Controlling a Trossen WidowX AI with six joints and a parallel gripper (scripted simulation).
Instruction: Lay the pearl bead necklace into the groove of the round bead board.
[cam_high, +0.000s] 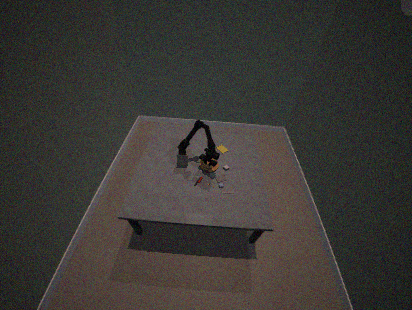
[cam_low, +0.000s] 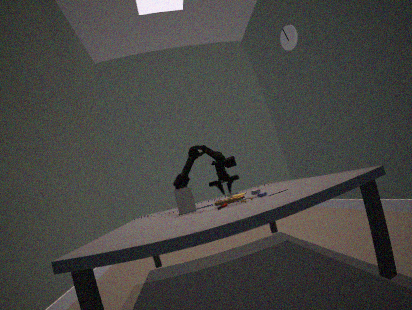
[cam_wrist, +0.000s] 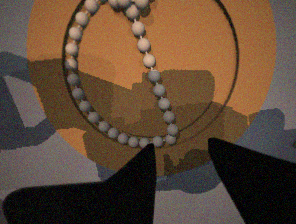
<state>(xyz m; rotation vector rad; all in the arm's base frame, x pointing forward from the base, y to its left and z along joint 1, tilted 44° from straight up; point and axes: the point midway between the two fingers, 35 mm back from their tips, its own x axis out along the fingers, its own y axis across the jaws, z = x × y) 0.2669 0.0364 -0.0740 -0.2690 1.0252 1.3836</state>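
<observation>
The orange round bead board (cam_wrist: 257, 55) (cam_high: 205, 169) lies on the table under my gripper. In the wrist view the pearl bead necklace (cam_wrist: 73, 79) follows the groove along its left side and bottom. From the bottom right its strand turns inward and runs up across the middle of the board to a bunch of beads at the top edge. The groove's right side shows bare. My gripper (cam_wrist: 181, 147) (cam_low: 227, 194) is partly open and empty, low over the board's near rim. Its left fingertip is close to the bottom beads; whether it touches them is unclear.
On the table (cam_high: 165, 200) lie a red-and-dark tool (cam_high: 199, 180), a yellow piece (cam_high: 222, 149), a small white block (cam_high: 226, 167), a small blue item (cam_high: 221, 185) and a thin rod (cam_high: 228, 193). The arm's shadow falls across the board.
</observation>
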